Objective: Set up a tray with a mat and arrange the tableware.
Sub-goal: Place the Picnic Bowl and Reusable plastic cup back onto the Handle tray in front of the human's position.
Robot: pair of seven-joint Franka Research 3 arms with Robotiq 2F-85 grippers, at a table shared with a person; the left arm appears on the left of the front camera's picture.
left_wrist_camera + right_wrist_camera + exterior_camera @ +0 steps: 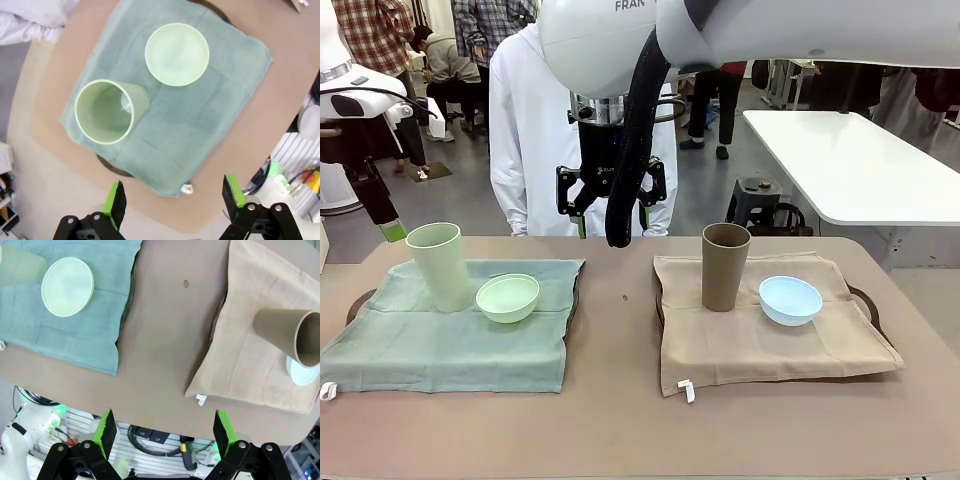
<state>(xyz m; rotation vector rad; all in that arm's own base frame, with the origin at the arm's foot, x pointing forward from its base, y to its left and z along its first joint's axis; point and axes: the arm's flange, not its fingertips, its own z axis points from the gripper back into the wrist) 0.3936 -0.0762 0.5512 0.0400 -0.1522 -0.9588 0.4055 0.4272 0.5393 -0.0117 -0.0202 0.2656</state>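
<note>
On the left, a green mat point(450, 345) covers a dark tray point(358, 303). A pale green cup point(438, 265) and a pale green bowl point(507, 297) stand on that mat. On the right, a beige mat point(770, 345) lies over a second tray point(866, 300), carrying a brown cup point(724, 265) and a light blue bowl point(790, 300). My left gripper point(174, 197) hangs open high near the green mat's near left corner. My right gripper point(164, 432) is open high over the table's near edge, between the two mats, with the brown cup point(287, 332) to its right.
A person in a white coat point(525, 150) stands at the far edge of the table. A white table point(860, 160) and a stool point(757, 195) are behind on the right. Bare tabletop point(620, 330) separates the trays.
</note>
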